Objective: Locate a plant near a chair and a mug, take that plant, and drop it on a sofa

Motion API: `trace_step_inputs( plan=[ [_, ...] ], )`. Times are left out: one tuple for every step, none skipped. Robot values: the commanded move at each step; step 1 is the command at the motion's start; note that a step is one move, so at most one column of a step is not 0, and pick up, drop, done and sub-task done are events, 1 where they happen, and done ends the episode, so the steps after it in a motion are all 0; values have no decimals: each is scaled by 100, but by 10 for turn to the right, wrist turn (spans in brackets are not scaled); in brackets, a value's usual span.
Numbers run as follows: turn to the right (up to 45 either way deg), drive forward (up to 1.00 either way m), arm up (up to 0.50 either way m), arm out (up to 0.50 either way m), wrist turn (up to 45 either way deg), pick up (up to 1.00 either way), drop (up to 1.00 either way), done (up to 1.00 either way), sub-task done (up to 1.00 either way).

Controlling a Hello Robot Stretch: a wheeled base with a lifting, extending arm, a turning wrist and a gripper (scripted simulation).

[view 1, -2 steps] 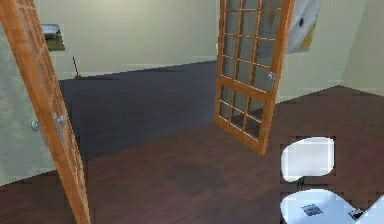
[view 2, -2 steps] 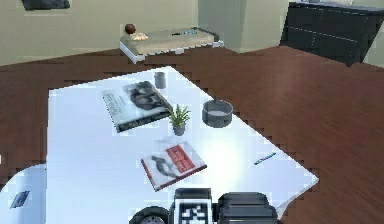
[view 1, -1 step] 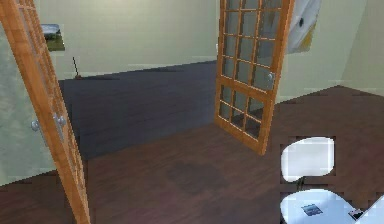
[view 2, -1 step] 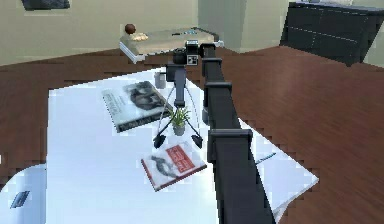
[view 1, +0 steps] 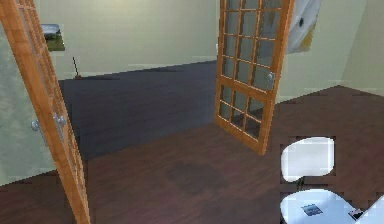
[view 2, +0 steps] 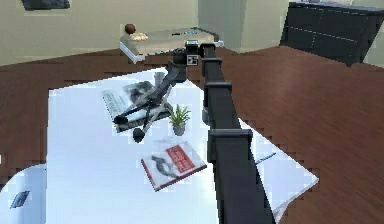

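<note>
**Forward view:** Two wood-framed glass doors, the left door [view 1: 45,110] and the right door [view 1: 250,70], stand swung wide on a reddish-brown wood floor [view 1: 170,180]. Beyond them lies a dark-floored room with cream walls. A framed picture [view 1: 50,38] hangs on the far wall at the view's left. A white chair [view 1: 305,160] sits at the lower right.

**Arm side view:** A small potted plant [view 2: 179,118], green leaves in a pale pot, stands upright near the middle of a white table [view 2: 80,150]. A newspaper [view 2: 122,97] lies up and left of it, and a red-covered magazine [view 2: 172,165] lies nearer the camera. The arm [view 2: 230,150], a dark bar, rises just right of the plant. The gripper [view 2: 132,128] reaches down and left, its fingers ending just left of the plant.

With tabletop and paper behind the fingers, it cannot be told how they are set, whether they hold anything, or whether they touch the plant. The white chair [view 2: 20,195] shows at the table's lower left corner. Past the table stands a low pale piece of furniture [view 2: 170,40], perhaps a bed, with a small brown round object [view 2: 130,27] on it. A dark cabinet [view 2: 335,30] stands at the upper right.
</note>
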Motion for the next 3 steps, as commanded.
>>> trace_step_inputs(
  plan=[
    [0,0,0,0,450,0,0,0,0],
    [0,0,0,0,450,0,0,0,0],
    [0,0,0,0,300,0,0,0,0]
  ],
)
